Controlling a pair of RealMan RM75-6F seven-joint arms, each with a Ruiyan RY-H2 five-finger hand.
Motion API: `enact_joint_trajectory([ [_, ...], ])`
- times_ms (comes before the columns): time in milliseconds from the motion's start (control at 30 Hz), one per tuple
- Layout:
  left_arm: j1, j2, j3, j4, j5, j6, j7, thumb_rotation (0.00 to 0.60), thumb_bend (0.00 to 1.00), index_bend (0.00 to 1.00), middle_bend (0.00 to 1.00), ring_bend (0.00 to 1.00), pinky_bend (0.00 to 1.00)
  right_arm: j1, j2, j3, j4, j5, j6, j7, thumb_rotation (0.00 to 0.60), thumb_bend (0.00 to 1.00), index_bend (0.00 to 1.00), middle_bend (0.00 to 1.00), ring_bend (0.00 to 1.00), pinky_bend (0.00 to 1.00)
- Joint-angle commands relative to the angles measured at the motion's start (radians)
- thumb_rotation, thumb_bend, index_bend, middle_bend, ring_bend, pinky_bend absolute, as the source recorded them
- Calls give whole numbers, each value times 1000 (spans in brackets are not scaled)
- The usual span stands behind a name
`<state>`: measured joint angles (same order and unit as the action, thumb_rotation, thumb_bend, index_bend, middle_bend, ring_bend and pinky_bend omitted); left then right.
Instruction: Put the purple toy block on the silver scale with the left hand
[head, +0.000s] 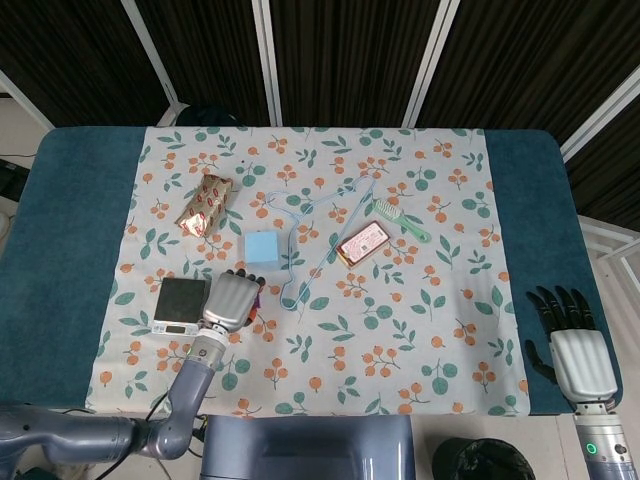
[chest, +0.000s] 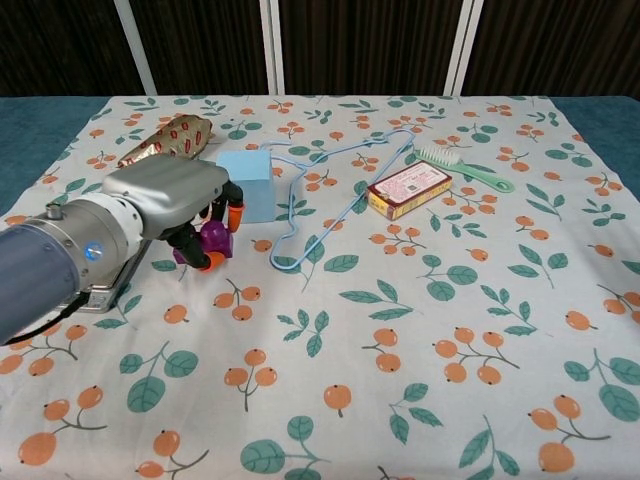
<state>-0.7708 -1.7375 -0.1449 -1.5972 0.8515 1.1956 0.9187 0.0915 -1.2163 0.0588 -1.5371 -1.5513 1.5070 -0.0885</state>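
Observation:
The purple toy block (chest: 212, 240) shows in the chest view between the fingers of my left hand (chest: 165, 200), which grips it just above the cloth. From the head view the left hand (head: 228, 300) covers the block and sits right beside the silver scale (head: 182, 305), at its right edge. In the chest view only a corner of the scale (chest: 98, 296) peeks out under my forearm. My right hand (head: 575, 345) hovers over the table's right side, fingers apart and holding nothing.
A light blue box (head: 262, 246) lies just behind the left hand, with a blue hanger (head: 320, 235) to its right. Further off are a pink box (head: 363, 242), a green brush (head: 400, 220) and a gold packet (head: 205, 204).

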Motion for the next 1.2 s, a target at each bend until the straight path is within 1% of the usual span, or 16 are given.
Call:
enact_joint_trajectory([
  [33, 12, 127, 14, -115, 2, -19, 4, 600, 336, 463, 515, 354, 468, -1, 0, -1, -2, -2, 2, -3, 600, 480, 129, 126, 39, 0],
  [167, 14, 262, 30, -152, 9, -90, -44, 600, 336, 462, 507, 354, 468, -2, -1, -2, -6, -4, 5, -9, 600, 480, 129, 126, 39, 0],
  [267, 19, 340, 46, -130, 35, -138, -95, 600, 336, 466, 509, 354, 467, -1, -5, -3, -7, -2, 2, -15, 600, 480, 129, 126, 39, 0],
  [367, 33, 382, 65, -88, 77, -171, -163, 600, 336, 466, 509, 354, 465, 0, -9, -3, -6, 2, -4, -23, 600, 481, 129, 126, 39, 0],
  [500, 47, 399, 81, -56, 105, -205, -237, 600, 336, 466, 509, 354, 462, 3, -14, -5, -6, 1, -10, -32, 600, 481, 129, 126, 39, 0],
  [700, 60, 391, 99, -9, 170, -232, -322, 600, 336, 460, 503, 350, 453, 3, -18, -7, -5, -1, -9, -40, 600, 480, 129, 126, 39, 0],
  [833, 66, 388, 112, 9, 185, -234, -334, 600, 336, 458, 501, 348, 451, 2, -16, -5, -3, 2, -8, -38, 600, 481, 129, 126, 39, 0],
  [1200, 76, 354, 145, 68, 203, -238, -315, 600, 336, 461, 492, 342, 444, 2, -12, -4, -2, 0, -5, -23, 600, 480, 129, 126, 39, 0],
])
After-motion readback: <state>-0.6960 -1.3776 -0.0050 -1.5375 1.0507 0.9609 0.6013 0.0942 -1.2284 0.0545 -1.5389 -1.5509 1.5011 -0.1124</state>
